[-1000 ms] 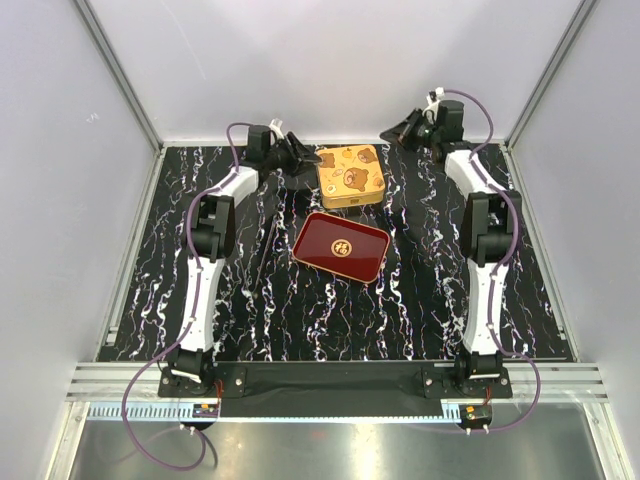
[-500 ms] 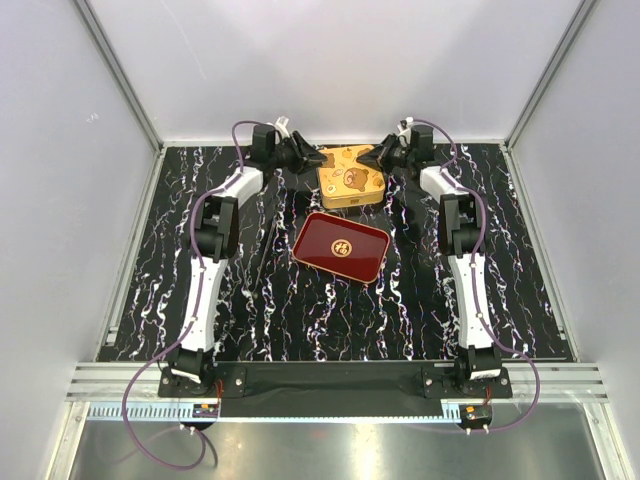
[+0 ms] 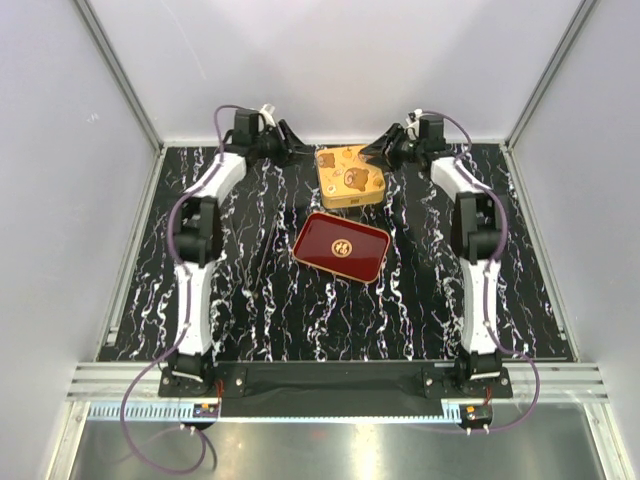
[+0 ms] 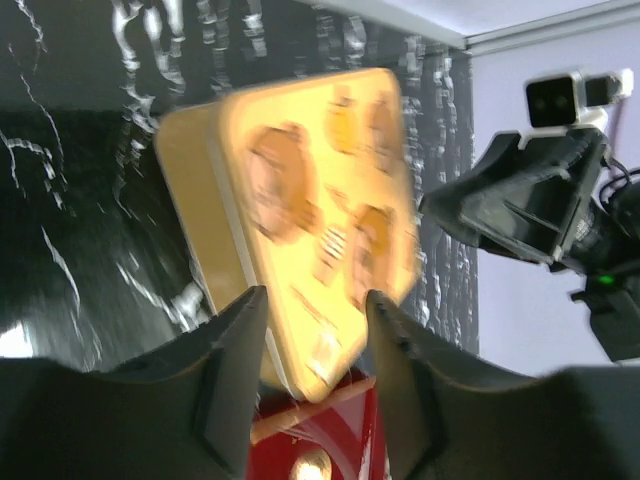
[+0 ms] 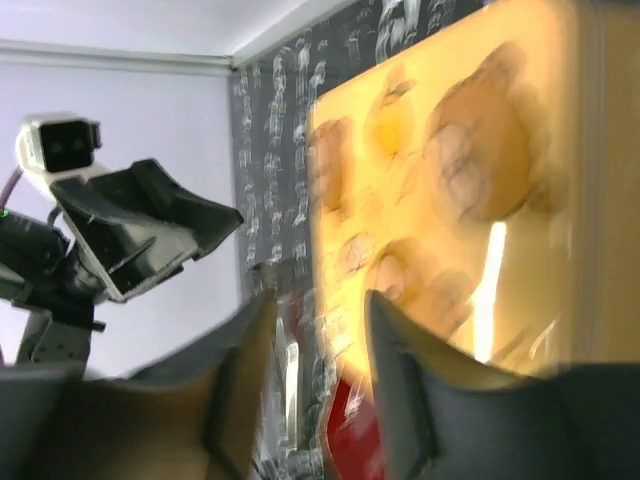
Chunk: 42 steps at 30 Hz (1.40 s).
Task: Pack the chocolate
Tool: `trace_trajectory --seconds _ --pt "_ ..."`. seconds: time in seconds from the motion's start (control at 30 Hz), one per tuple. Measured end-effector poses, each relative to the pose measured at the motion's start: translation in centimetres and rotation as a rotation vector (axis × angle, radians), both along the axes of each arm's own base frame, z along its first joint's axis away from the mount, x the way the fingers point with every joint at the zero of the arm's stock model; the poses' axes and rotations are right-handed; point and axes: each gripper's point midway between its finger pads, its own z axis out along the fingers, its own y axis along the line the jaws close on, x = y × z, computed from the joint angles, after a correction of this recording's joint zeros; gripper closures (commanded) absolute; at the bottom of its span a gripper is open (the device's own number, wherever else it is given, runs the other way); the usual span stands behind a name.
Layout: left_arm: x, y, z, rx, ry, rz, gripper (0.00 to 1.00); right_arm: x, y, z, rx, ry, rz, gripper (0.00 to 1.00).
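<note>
From above, we see one black table (image 3: 250,290) veined white. It carries one glossy red rectangular tray (image 3: 340,246) and, just behind it, one square gold tin (image 3: 349,175), lidded and printed with bears. The wrist views show the left hand (image 4: 312,320) and right hand (image 5: 318,320) both spread, facing each other across the tin. The chocolate shows in no view.
</note>
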Motion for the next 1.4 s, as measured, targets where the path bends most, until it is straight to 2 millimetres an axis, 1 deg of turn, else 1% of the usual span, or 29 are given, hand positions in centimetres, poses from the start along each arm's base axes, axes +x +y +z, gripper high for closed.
trace_trajectory --seconds 0.03,0.07,0.1,0.13,0.17,0.2,0.27,0.3,0.33,0.37,0.4,0.43,0.47,0.5,0.53,0.57,0.63,0.67,0.73,0.77,0.83,0.93,0.97,1.07,1.13,1.27,1.4 --pt "-0.9 0.4 1.9 0.019 -0.022 0.000 0.41 -1.2 -0.3 1.6 -0.021 0.003 -0.007 0.15" --pt "-2.0 0.8 4.3 0.037 -0.051 -0.001 0.31 -2.2 -0.8 3.5 -0.049 -0.011 -0.019 0.04" --pt "-3.2 1.1 7.0 0.056 -0.098 -0.002 0.23 -3.4 -1.3 5.8 -0.084 -0.053 -0.027 0.00" --pt "-4.8 1.4 10.0 0.074 -0.154 -0.005 0.12 -4.7 -1.7 8.1 -0.115 -0.082 -0.033 0.00" --pt "-6.5 1.6 13.1 0.086 -0.216 -0.009 0.01 -6.1 -2.3 10.8 -0.149 -0.128 -0.044 0.00" --pt "-8.1 1.7 15.9 0.091 -0.278 -0.010 0.01 -7.4 -2.8 13.5 -0.177 -0.178 -0.056 0.00" --pt "-12.6 2.0 21.4 0.093 -0.402 -0.022 0.01 -10.5 -4.0 18.3 -0.238 -0.270 -0.090 0.00" --pt "-14.9 2.1 23.7 0.091 -0.475 -0.028 0.01 -12.3 -4.6 20.4 -0.265 -0.318 -0.106 0.00" --pt "-17.1 2.2 25.0 0.091 -0.521 -0.037 0.01 -14.1 -5.1 21.8 -0.292 -0.347 -0.123 0.00" --pt "-19.0 2.2 25.8 0.090 -0.556 -0.048 0.01 -15.9 -5.7 22.6 -0.318 -0.377 -0.137 0.00" --pt "-20.7 2.0 26.0 0.089 -0.585 -0.059 0.01 -17.7 -6.2 23.0 -0.345 -0.388 -0.148 0.00" --pt "-22.2 1.9 25.6 0.090 -0.591 -0.073 0.01 -18.9 -6.7 23.0 -0.366 -0.394 -0.158 0.00" --pt "-23.2 1.7 24.9 0.093 -0.588 -0.087 0.01 -20.2 -7.3 22.7 -0.396 -0.390 -0.172 0.00" --pt "-24.2 1.4 23.9 0.099 -0.574 -0.103 0.01 -21.2 -7.8 22.3 -0.424 -0.380 -0.186 0.01" --pt "-24.7 1.0 22.4 0.109 -0.545 -0.121 0.01 -21.9 -8.4 21.6 -0.451 -0.361 -0.199 0.00" --pt "-25.0 0.8 21.1 0.120 -0.515 -0.132 0.01 -22.4 -8.9 20.9 -0.473 -0.339 -0.213 0.00" --pt "-26.0 0.3 17.8 0.159 -0.441 -0.164 0.01 -23.3 -9.5 19.5 -0.499 -0.305 -0.231 0.00" --pt "-26.5 0.2 16.5 0.177 -0.412 -0.172 0.01 -23.9 -9.7 18.7 -0.507 -0.289 -0.235 0.00" --pt "-27.7 0.2 15.0 0.204 -0.389 -0.187 0.01 -25.2 -10.1 17.1 -0.518 -0.256 -0.232 0.00" --pt "-28.5 0.3 14.8 0.211 -0.388 -0.193 0.01 -26.0 -10.2 16.4 -0.523 -0.241 -0.229 0.00" --pt "-29.7 0.8 15.3 0.218 -0.418 -0.191 0.01 -27.4 -10.5 15.6 -0.533 -0.221 -0.230 0.00" --pt "-31.0 2.0 17.3 0.226 -0.502 -0.158 0.01 -28.8 -11.2 15.1 -0.549 -0.220 -0.251 0.00" --pt "-31.2 2.3 17.9 0.228 -0.528 -0.145 0.01 -29.2 -11.4 15.1 -0.556 -0.224 -0.261 0.00" --pt "-31.5 2.7 18.8 0.229 -0.567 -0.125 0.01 -30.0 -11.9 15.0 -0.572 -0.225 -0.277 0.00" --pt "-31.6 2.8 18.7 0.230 -0.568 -0.124 0.01 -30.2 -12.2 14.9 -0.581 -0.224 -0.282 0.00" --pt "-31.5 2.9 17.7 0.244 -0.544 -0.120 0.01 -30.3 -12.5 14.6 -0.601 -0.214 -0.288 0.00" --pt "-31.5 3.0 17.6 0.251 -0.541 -0.114 0.01 -30.5 -12.5 15.0 -0.600 -0.227 -0.291 0.00"
